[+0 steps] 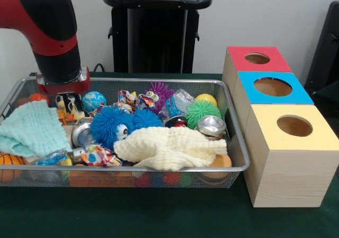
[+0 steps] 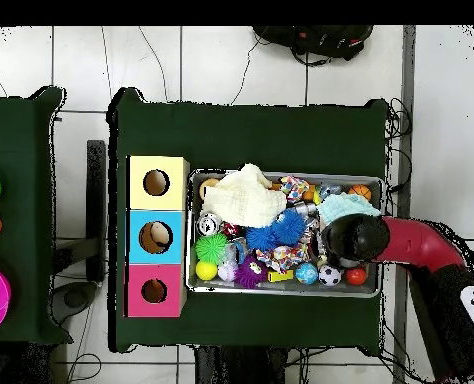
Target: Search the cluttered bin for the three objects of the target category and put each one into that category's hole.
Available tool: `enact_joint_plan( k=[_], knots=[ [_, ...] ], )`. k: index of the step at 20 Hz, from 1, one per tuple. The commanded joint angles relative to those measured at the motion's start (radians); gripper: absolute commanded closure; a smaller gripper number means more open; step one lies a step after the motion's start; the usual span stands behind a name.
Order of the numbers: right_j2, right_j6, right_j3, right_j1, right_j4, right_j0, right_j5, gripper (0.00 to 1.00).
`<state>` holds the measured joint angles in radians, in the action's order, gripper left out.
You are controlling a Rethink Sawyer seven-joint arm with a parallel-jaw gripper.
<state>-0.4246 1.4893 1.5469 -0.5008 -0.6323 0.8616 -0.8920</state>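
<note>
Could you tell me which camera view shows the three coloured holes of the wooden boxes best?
The overhead view: it looks straight down on the yellow hole, blue hole and red hole, so each shows as a full circle. The front view shows them slantwise, as flattened ovals.

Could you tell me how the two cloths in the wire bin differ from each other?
The cream cloth is pale yellow-white; the mint cloth is light green. The cream cloth lies at the bin's front, toward the end beside the boxes, while the mint cloth sits at the opposite end, below the arm. The cream cloth looks longer and bunched; the mint cloth lies flatter. Both have a crinkled, waffle-like texture and cover toys.
</note>
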Motion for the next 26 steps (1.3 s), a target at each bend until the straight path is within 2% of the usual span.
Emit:
enact_joint_plan(
  k=[1, 5, 10, 12, 14, 17, 22, 26],
  knots=[
    [-0.05, -0.162, -0.202, -0.101, 0.071, -0.111, -0.402, 1.0],
    [-0.053, -0.152, -0.325, -0.06, 0.074, -0.156, -0.558, 1.0],
    [-0.056, -0.145, -0.435, 0.009, 0.059, -0.188, -0.633, 1.0],
    [-0.053, -0.135, -0.453, 0.016, 0.062, -0.199, -0.655, 1.0],
    [-0.043, -0.1, -0.434, -0.006, 0.076, -0.211, -0.662, 1.0],
    [-0.021, -0.025, -0.362, -0.078, 0.122, -0.232, -0.669, 1.0],
    [0.028, 0.079, -0.185, -0.225, 0.214, -0.256, -0.632, 1.0],
    [0.062, 0.098, -0.064, -0.335, 0.284, -0.264, -0.623, 1.0]
  ],
)
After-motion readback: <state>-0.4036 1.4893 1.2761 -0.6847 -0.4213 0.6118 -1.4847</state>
